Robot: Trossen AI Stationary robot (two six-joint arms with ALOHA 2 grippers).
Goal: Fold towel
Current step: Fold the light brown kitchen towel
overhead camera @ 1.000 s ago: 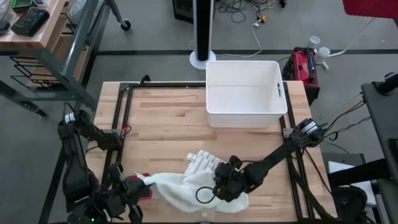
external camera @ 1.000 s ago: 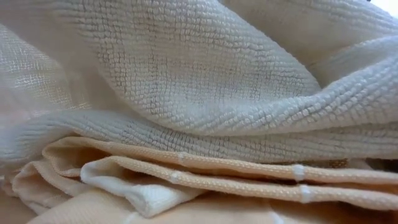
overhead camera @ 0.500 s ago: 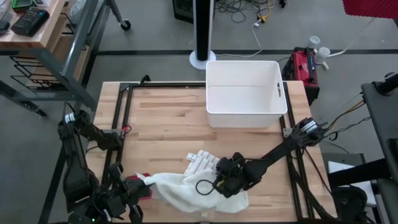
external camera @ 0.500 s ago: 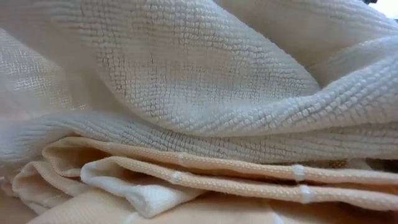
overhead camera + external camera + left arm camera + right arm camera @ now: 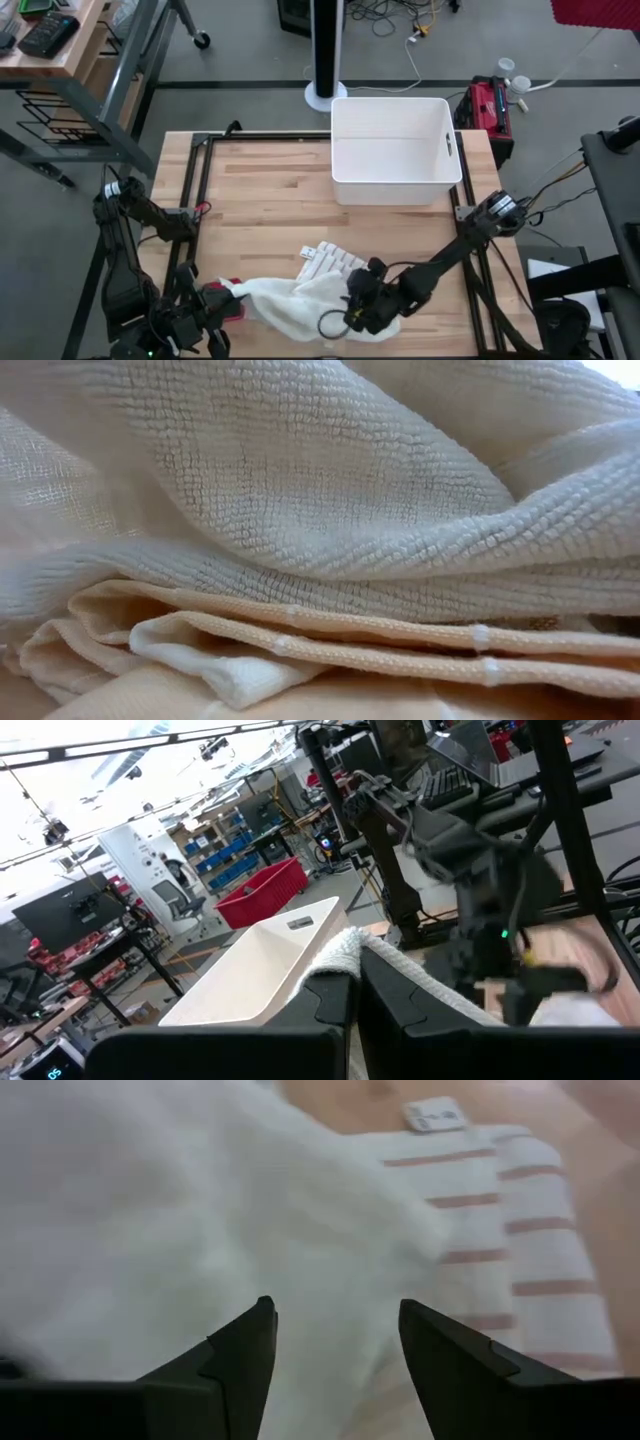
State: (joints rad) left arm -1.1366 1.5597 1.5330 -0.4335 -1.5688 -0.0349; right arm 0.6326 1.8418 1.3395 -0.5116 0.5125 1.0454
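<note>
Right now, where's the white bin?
High view: the white bin sits at the table's far edge, right of centre, apart from the towel at the near edge.

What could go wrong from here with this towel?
1. The towel is bunched at the table's near edge; a pull that way may drag it off.
2. The left claw is shut on one corner while the right claw hovers open over the heap, so it may pinch several layers at once.
3. The striped end lies underneath and could stay trapped.
</note>
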